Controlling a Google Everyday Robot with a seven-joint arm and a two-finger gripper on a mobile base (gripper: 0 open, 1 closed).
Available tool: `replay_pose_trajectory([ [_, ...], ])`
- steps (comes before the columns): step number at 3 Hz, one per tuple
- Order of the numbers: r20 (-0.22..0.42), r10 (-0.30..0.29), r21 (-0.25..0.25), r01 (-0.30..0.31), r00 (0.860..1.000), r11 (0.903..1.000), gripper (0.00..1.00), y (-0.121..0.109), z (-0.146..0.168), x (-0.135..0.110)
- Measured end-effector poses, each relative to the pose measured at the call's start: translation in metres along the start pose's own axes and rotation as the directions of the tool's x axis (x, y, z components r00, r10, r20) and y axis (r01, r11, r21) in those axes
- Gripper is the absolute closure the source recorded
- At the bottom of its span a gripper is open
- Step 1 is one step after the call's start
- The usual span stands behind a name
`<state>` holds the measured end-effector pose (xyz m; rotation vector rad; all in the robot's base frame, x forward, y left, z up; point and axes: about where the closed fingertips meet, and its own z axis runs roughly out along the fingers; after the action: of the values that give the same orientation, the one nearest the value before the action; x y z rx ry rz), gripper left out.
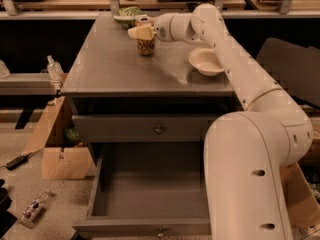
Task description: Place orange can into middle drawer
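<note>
One orange can [145, 46] is standing upright on the grey cabinet top [107, 71], toward its back edge. The gripper [142, 32] is sitting right at the can's upper part, reaching in from the right. Whether it is clamping the can or only flanking it cannot be told from this angle.

A green item [127, 15] is lying just behind the can, and a white bowl [206, 62] is resting well apart to the right, under the arm. Below, the upper drawer [125, 129] is sitting shut, while the middle drawer [145, 227] is standing pulled out toward the camera.

Judging from this, the step in hand is securing the can. A good grasp is calling for a squeeze square across the can's body rather than its rim, so that it is not tipping as it rises. The lift is best going straight up first, keeping away from the bowl. After that it is a matter of travelling out past the cabinet's front edge and the shut drawer's face before lowering into the open drawer. Release is best coming only once the can's base is resting on the drawer floor.
</note>
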<state>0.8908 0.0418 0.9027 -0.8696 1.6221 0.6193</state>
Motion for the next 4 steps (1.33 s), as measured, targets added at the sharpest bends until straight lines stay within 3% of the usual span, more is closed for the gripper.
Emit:
replay_pose_trajectory([
  [1, -0.001, 0.001, -0.005, -0.001, 1.000, 1.0000, 0.63, 0.002, 0.003, 0.001],
  [2, 0.016, -0.035, -0.022, 0.035, 0.999, 0.9991, 0.94, 0.025, -0.024, -0.013],
  [3, 0.055, -0.088, -0.052, 0.090, 0.995, 0.9946, 1.00, 0.067, -0.072, -0.037],
  [4, 0.029, -0.171, -0.104, 0.173, 0.985, 0.9795, 1.00, 0.118, -0.144, -0.041],
])
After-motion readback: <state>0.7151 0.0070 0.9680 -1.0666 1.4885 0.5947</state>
